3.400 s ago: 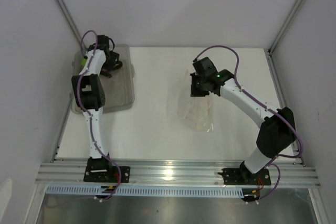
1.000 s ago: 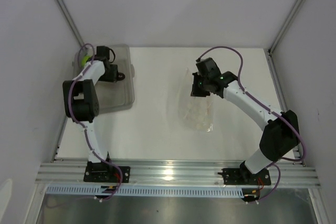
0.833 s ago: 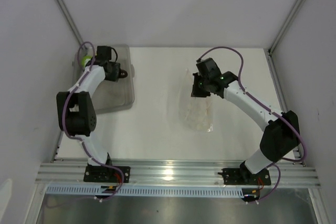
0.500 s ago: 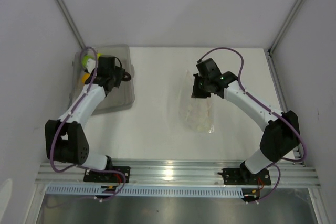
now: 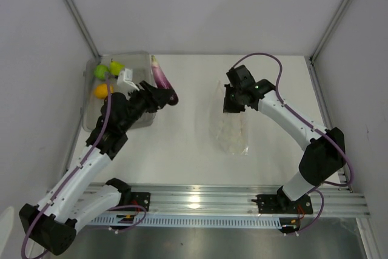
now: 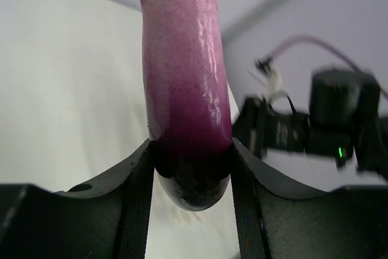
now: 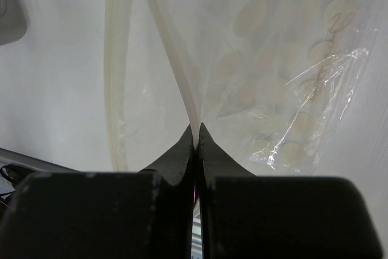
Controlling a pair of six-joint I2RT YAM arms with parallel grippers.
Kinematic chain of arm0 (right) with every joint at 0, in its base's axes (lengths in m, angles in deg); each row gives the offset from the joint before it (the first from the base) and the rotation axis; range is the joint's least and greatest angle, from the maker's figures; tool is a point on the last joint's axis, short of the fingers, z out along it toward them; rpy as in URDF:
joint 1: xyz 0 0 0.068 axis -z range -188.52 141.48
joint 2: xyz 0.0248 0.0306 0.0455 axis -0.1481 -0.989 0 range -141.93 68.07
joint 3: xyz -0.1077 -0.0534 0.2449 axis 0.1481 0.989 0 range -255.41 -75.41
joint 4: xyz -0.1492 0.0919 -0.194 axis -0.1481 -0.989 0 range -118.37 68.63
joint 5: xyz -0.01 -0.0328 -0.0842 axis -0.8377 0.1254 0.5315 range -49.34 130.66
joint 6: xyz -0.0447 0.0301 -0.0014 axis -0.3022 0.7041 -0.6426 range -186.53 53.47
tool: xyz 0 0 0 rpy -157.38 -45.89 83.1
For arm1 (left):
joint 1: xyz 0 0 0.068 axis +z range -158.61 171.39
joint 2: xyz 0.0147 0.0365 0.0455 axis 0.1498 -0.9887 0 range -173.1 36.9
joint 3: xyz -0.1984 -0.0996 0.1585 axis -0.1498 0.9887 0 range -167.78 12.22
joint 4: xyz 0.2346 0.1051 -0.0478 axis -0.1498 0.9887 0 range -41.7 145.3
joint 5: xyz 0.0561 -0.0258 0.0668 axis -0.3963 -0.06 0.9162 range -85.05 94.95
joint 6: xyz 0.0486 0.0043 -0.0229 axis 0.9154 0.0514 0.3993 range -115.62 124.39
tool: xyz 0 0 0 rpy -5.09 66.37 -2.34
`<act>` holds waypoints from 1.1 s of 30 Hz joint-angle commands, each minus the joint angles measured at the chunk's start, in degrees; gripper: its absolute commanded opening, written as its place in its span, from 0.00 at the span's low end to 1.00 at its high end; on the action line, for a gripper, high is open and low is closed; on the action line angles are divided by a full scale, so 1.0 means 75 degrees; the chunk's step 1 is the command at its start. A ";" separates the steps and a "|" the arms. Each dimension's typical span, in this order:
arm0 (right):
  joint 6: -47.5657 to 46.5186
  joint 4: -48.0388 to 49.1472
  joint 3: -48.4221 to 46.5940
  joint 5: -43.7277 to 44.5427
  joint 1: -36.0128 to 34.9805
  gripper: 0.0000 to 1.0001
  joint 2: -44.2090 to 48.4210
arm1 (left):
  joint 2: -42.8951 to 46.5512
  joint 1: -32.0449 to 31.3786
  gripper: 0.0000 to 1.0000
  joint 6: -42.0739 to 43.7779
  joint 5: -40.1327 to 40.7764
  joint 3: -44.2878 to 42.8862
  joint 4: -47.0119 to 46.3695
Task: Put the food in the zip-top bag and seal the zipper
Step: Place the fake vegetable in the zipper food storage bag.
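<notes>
My left gripper [image 5: 165,93] is shut on the dark purple eggplant [image 5: 162,79] and holds it over the table just right of the grey bin; in the left wrist view the eggplant [image 6: 183,83] sits between both fingers [image 6: 134,195]. My right gripper [image 5: 230,102] is shut on the mouth edge of the clear zip-top bag [image 5: 229,131], lifting it; the bag hangs toward the table. In the right wrist view the pinched strip [image 7: 176,65] runs up from my gripper [image 7: 195,130], the bag [image 7: 285,77] to its right. The green fruit [image 5: 101,71], pear [image 5: 116,67] and orange fruit [image 5: 102,90] lie in the bin.
The translucent grey bin [image 5: 145,116] stands at the far left of the white table. Metal frame posts rise at both back corners, walls close on both sides. An aluminium rail [image 5: 200,199] runs along the near edge by the arm bases.
My left arm has swung out of the bin toward the right with the eggplant in its grip, uncovering the three fruits. My right gripper still holds the bag's edge, hardly moved.
</notes>
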 commanded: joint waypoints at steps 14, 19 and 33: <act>0.0096 -0.0147 -0.0165 0.0277 0.0010 0.00 0.0256 | -0.0316 -0.0974 0.01 0.1383 -0.6301 0.0885 -0.1308; 0.0014 0.0120 -0.0036 0.0792 -0.0059 0.00 0.0478 | -0.1161 -0.1149 0.01 0.1077 -0.6163 -0.0016 0.0747; -0.1122 0.1095 0.0351 0.1531 -0.0727 0.00 0.0655 | -0.2311 -0.1372 0.01 0.0432 -0.6022 -0.1039 0.2629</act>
